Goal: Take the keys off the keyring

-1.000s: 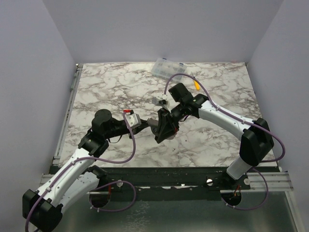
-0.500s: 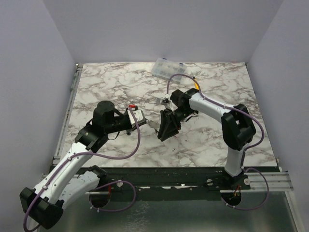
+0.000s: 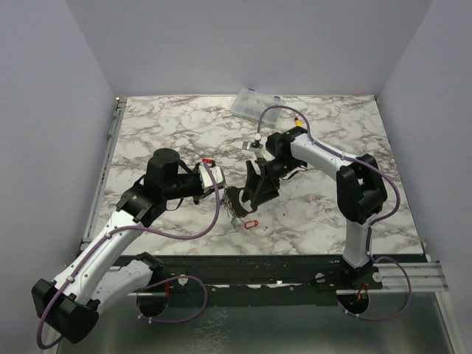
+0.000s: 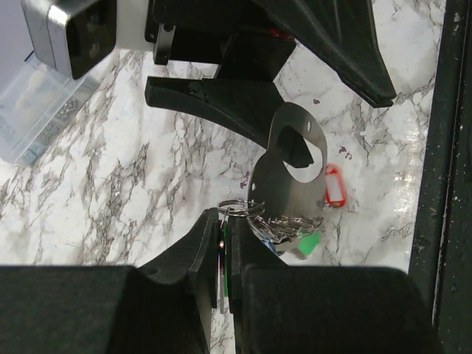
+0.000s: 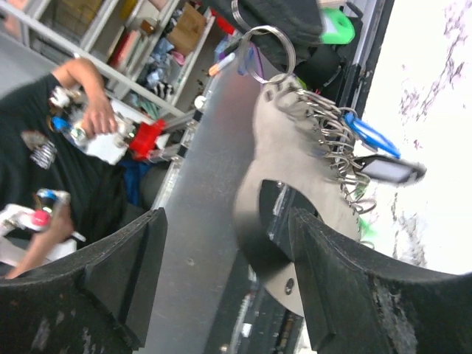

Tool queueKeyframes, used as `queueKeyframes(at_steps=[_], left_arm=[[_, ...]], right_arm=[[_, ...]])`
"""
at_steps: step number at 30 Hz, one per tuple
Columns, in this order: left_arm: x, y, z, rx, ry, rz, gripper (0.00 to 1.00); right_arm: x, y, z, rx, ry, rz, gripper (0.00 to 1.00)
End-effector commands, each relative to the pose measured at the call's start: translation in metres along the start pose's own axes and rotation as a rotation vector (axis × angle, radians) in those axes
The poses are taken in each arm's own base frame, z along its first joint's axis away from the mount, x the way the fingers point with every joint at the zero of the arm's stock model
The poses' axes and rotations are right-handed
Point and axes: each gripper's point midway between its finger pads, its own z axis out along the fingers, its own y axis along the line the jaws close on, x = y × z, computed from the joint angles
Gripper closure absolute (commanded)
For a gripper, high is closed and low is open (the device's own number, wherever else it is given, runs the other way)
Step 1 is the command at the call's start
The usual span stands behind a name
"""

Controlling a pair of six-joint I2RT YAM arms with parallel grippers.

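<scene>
left gripper (image 4: 225, 236) is clamped tight on the keys (image 4: 284, 228), pinching a thin tag seen edge-on, with a small wire ring poking out just past the fingertips. can't tell exactly which tag it has. so the left arm carries the whole bunch.

keyring (image 4: 284, 181) hangs off that bunch, above the table (image 3: 162, 125), roughly mid-width and toward the near edge. its long axis runs away from the left fingertips straight toward the right arm, slotted end leading. blue and green tags sit bunched at the left-gripper end.

one red key (image 4: 334, 186) lies loose on the table just beside and below the keyring, not attached to anything. i'd count that one as off.

right gripper (image 5: 227, 217) has its jaws spread wide and holds nothing. in the right wrist view the keyring plate sits between the two fingers without touching either. one finger tip shows through the slot in the left wrist view.

key relation: the remaining keys are at the keyring's left end and the right jaws straddle the free end. the right arm is nearer for the next pull, but it has to reach along the plate to get at a ring.

clear box (image 3: 254, 105) is at the far edge, well apart.
</scene>
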Motion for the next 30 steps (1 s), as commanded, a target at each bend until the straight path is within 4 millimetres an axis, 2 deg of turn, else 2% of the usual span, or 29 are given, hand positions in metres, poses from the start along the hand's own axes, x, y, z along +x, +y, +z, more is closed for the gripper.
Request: queueKeyframes(at_steps=[1, 2, 3, 4, 5, 7, 9, 11, 14, 16, 19, 22, 25, 30], left_arm=[[-0.013, 0.009, -0.004, -0.024, -0.017, 0.075, 1.00], [-0.013, 0.010, -0.004, -0.026, -0.015, 0.076, 1.00], [-0.013, 0.010, -0.004, -0.027, -0.015, 0.076, 1.00], [-0.013, 0.010, -0.004, -0.023, -0.016, 0.077, 1.00], [-0.013, 0.009, -0.004, -0.021, -0.018, 0.077, 1.00], [-0.014, 0.008, -0.004, -0.013, -0.024, 0.084, 1.00], [-0.016, 0.003, -0.005, 0.007, -0.039, 0.115, 1.00], [-0.017, -0.002, -0.008, 0.024, -0.056, 0.173, 1.00], [-0.019, -0.005, -0.009, 0.047, -0.065, 0.225, 1.00], [-0.019, -0.007, -0.008, 0.072, -0.061, 0.262, 1.00], [-0.018, -0.008, -0.008, 0.087, -0.060, 0.341, 1.00], [-0.015, -0.009, -0.008, 0.091, -0.052, 0.449, 1.00], [-0.016, -0.005, -0.009, 0.069, -0.044, 0.500, 1.00], [-0.027, 0.016, -0.003, -0.003, 0.003, 0.268, 1.00]], right_arm=[[-0.022, -0.003, -0.002, -0.071, -0.047, 0.267, 0.25], [-0.017, -0.022, -0.002, 0.051, -0.005, 0.322, 0.24], [-0.014, -0.032, -0.004, 0.157, -0.039, 0.473, 0.22], [-0.019, -0.031, -0.008, 0.173, -0.097, 0.461, 0.17], [-0.016, -0.020, -0.009, 0.135, -0.126, 0.446, 0.15], [-0.014, -0.005, -0.012, 0.106, -0.144, 0.294, 0.12], [-0.013, 0.000, -0.023, 0.122, -0.142, 0.138, 0.10], [-0.019, -0.003, -0.036, 0.198, -0.142, -0.009, 0.07], [-0.021, -0.017, -0.052, 0.438, -0.008, -0.272, 0.07], [-0.035, -0.023, -0.067, 0.570, 0.030, -0.378, 0.07], [-0.052, -0.021, -0.076, 0.649, 0.036, -0.558, 0.07], [-0.070, -0.025, -0.083, 0.697, 0.032, -0.623, 0.07], [-0.081, -0.018, -0.079, 0.666, 0.012, -0.666, 0.07], [-0.081, -0.004, -0.067, 0.631, -0.048, -0.597, 0.09]])
